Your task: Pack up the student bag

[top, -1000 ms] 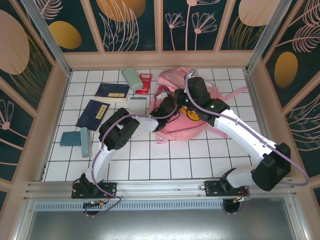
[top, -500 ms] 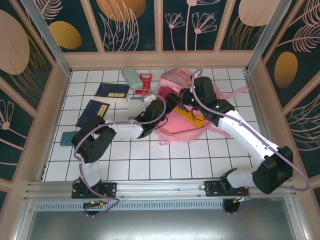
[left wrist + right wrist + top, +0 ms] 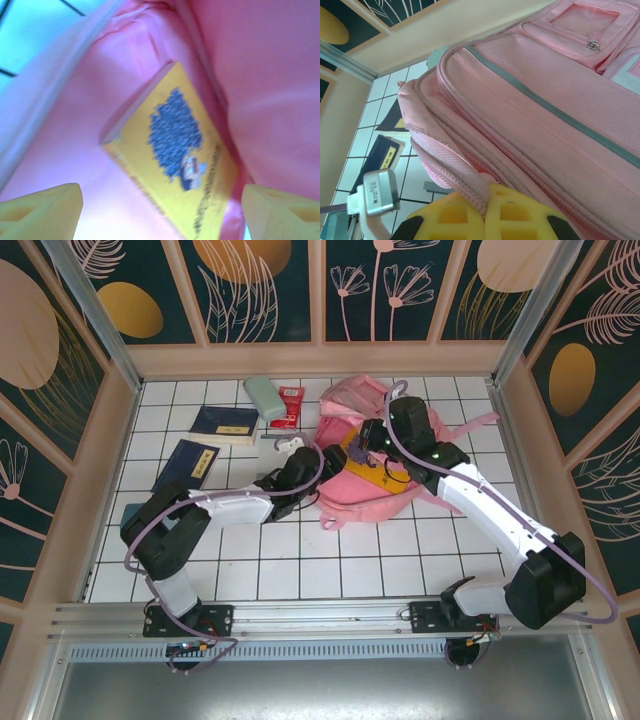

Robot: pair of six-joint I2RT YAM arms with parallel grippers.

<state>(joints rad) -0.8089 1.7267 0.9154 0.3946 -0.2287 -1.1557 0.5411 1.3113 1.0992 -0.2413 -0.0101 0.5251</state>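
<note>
Gaping student bag (image 3: 352, 502) mouth, yellow book (image 3: 172, 162) inside

Seen from above, with the arm bases at 6 o'clock, the student bag (image 3: 352, 400) lies on the table (image 3: 400, 550) at about 1 o'clock from the table's middle. A book (image 3: 175, 145) lies inside the bag, in the open mouth on the bag's 7 o'clock side. The left gripper (image 3: 328, 462) sits at that mouth, at the bag's 8 o'clock. The right gripper (image 3: 366, 436) is over the bag's middle, on its rim. At 10 o'clock, well apart from the bag, lie a far book (image 3: 224, 424) and a near book (image 3: 186, 466), one behind the other. At 11 o'clock a case (image 3: 265, 397) and a box (image 3: 288, 406) lie side by side, just left of the bag.
</note>
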